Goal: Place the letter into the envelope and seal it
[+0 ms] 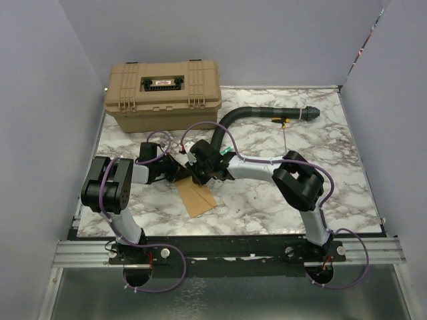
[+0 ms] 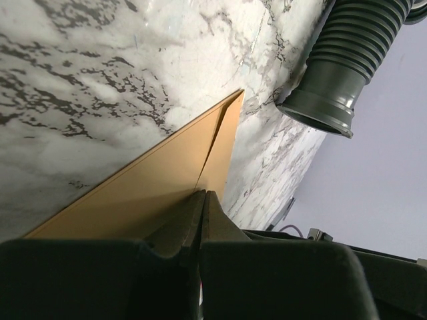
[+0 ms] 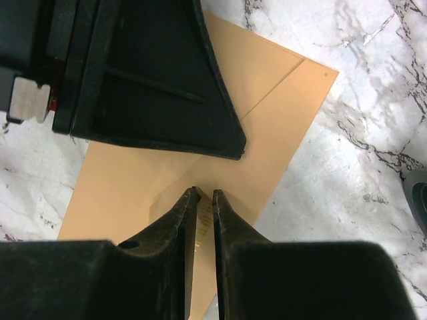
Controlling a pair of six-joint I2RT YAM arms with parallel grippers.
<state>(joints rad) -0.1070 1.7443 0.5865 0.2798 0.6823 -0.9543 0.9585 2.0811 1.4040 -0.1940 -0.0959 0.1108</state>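
Marble desk (image 1: 333, 173): tan toolbox (image 1: 163, 93) at the far left corner, black ribbed hose (image 1: 253, 113) across the far middle. Envelope (image 1: 198, 199) left of centre, toward the near edge, flap crease showing. Left gripper (image 2: 202, 193) pressed together, pressing on top of the envelope. Right gripper (image 3: 203, 193) tips at the same sheet with a thin slit between them; cannot tell whether it grips the paper

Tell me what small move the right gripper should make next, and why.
Probably press the right gripper down and slide it along the envelope to flatten the flap. The left gripper is shut and pressing on top of the envelope, so the paper is held down; the right fingertips stand almost together at its surface, and no separate letter shows, so it may be inside.
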